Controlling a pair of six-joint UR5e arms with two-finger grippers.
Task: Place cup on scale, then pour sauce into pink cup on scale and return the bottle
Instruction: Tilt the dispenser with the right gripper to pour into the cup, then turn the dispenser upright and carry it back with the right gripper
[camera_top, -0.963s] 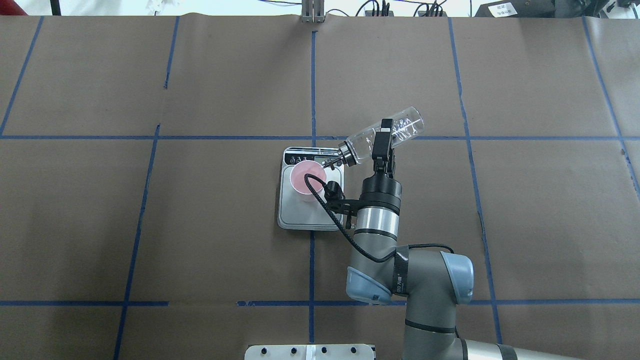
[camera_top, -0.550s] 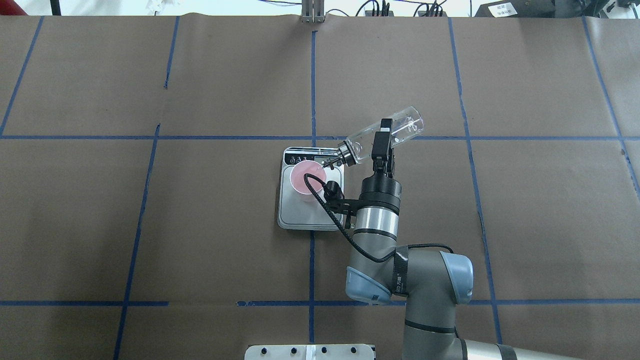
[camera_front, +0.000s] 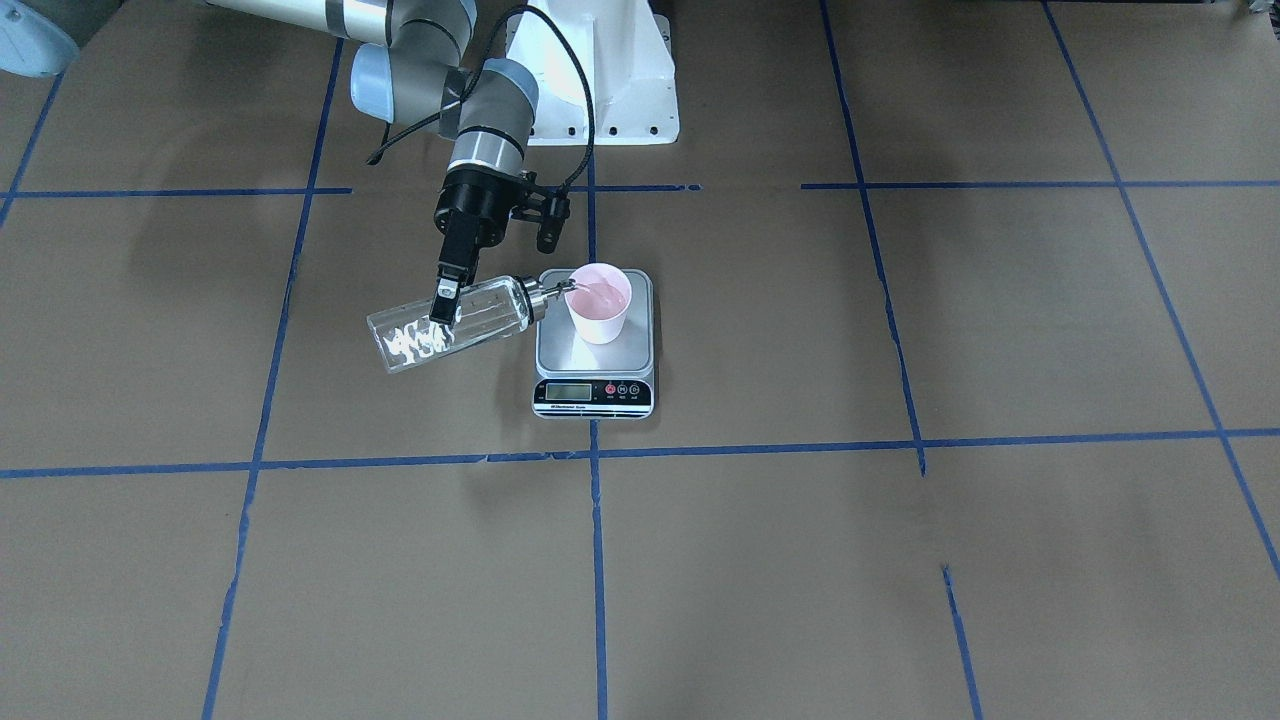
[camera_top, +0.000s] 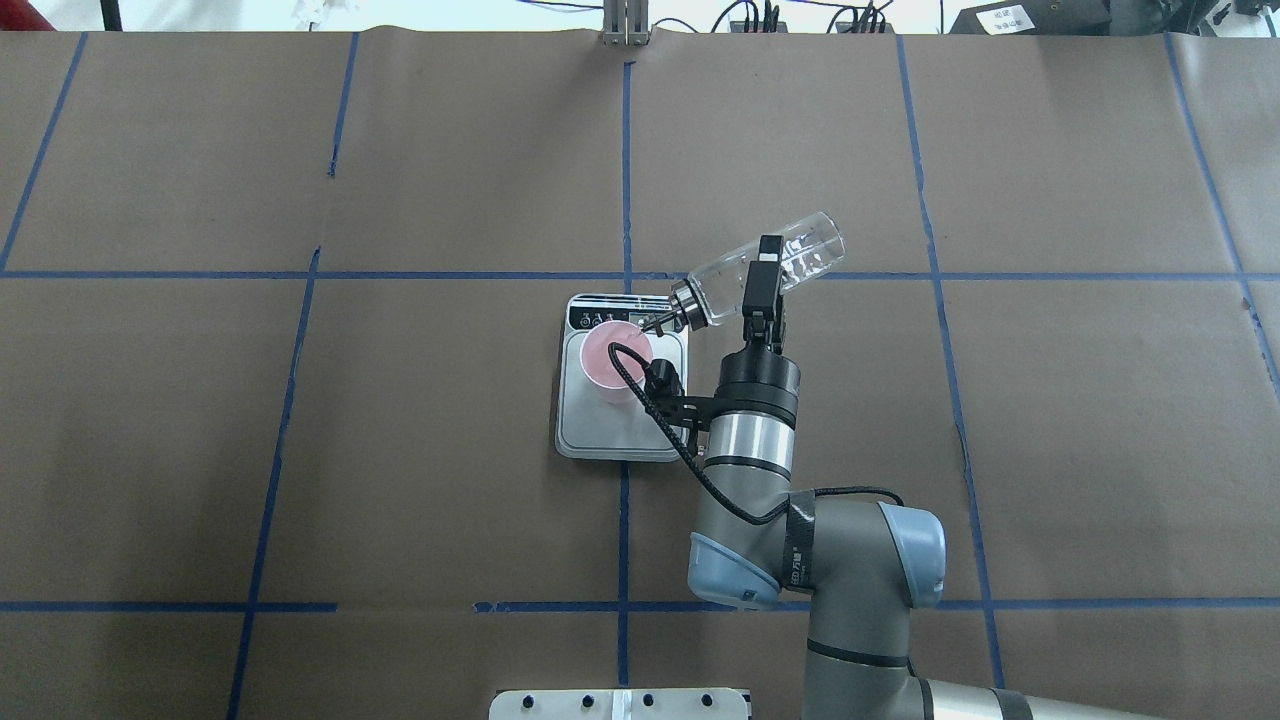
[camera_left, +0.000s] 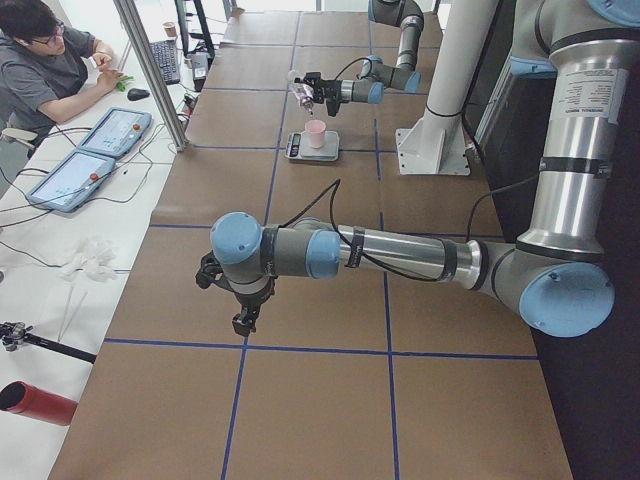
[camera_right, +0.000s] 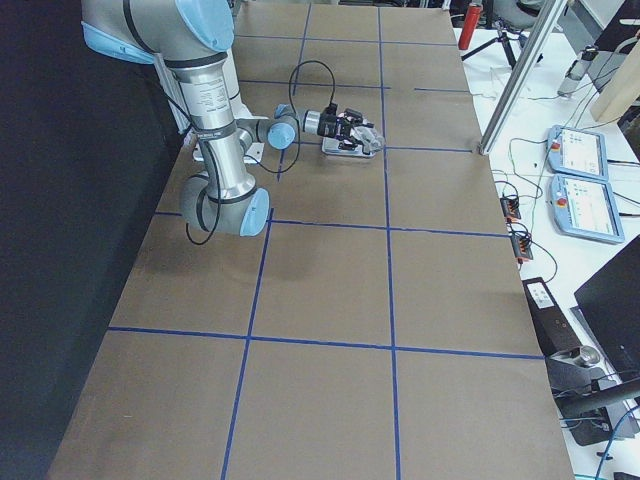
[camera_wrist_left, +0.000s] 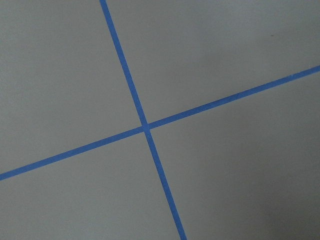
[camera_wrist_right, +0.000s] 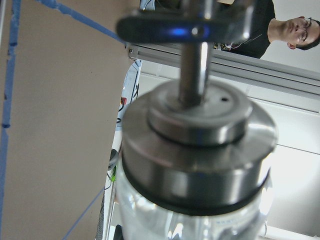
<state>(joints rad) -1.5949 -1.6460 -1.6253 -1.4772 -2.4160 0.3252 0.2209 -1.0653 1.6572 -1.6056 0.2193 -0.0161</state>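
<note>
One small clear glass bottle with a silver pour-spout cap (camera_front: 490, 310) is clamped across its body by the right gripper (camera_front: 440, 310). It is tilted just beside the flat silver-grey digital scale (camera_front: 560, 352), with its spout over the rim of the pale pink tapered cup (camera_front: 600, 305) that stands on the scale's plate. Pouring is judged to be the step in hand, though whether clear sauce is running cannot be made out. The tilt should be changed slowly and the spout held within the rim without touching it, so that the cup is not pushed and the reading is not upset. The left gripper (camera_left: 243, 322) is seen well apart from the scale, and whether it is wide or closed cannot be told.
</note>
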